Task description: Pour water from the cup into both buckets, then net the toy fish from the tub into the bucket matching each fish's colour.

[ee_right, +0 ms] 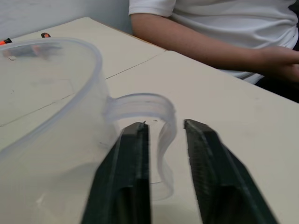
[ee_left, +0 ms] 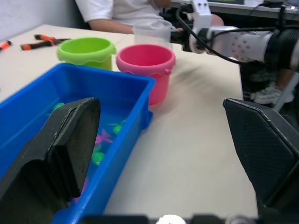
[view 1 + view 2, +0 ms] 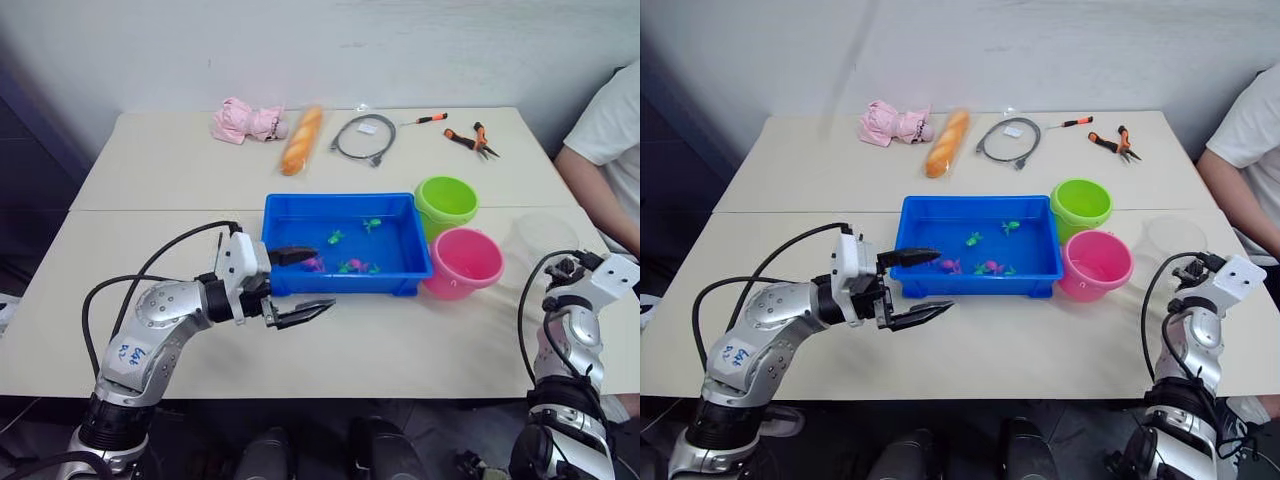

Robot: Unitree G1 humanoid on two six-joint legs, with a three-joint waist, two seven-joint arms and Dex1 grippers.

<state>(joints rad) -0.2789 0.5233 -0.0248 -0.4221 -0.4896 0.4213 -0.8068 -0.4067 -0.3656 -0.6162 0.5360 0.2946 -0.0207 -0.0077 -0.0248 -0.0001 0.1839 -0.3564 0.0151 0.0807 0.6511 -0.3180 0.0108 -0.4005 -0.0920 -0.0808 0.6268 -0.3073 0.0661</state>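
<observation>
The left claw (image 3: 298, 284) hangs spread wide at the near left corner of the blue tub (image 3: 346, 287), one finger over the tub's rim and the other out over the bare surface (image 3: 400, 345), with nothing between them. The tub sits mid-surface and holds several tiny toy fish (image 3: 345, 260), green and magenta-pink, scattered toward its middle and near wall. Just beside the tub's right end stand the two buckets: the lime green bucket (image 3: 446, 202) farther back and the pink bucket (image 3: 464, 262) nearer, touching or nearly touching each other. To the right of the pink bucket stands the clear measuring jug (image 3: 542, 240), upright on the surface. The right claw (image 1: 166, 140) is at the jug's handle (image 1: 156, 121), its two fingers set one on each side of the handle loop; whether they press it or merely flank it cannot be told. A person's arm (image 1: 196, 44) rests at the right edge of the surface. Along the far edge lie a pink folded umbrella (image 3: 245, 122), a bread loaf (image 3: 302, 139), a grey coiled cable (image 3: 362, 137), a screwdriver (image 3: 426, 119) and orange-handled pliers (image 3: 470, 139).
</observation>
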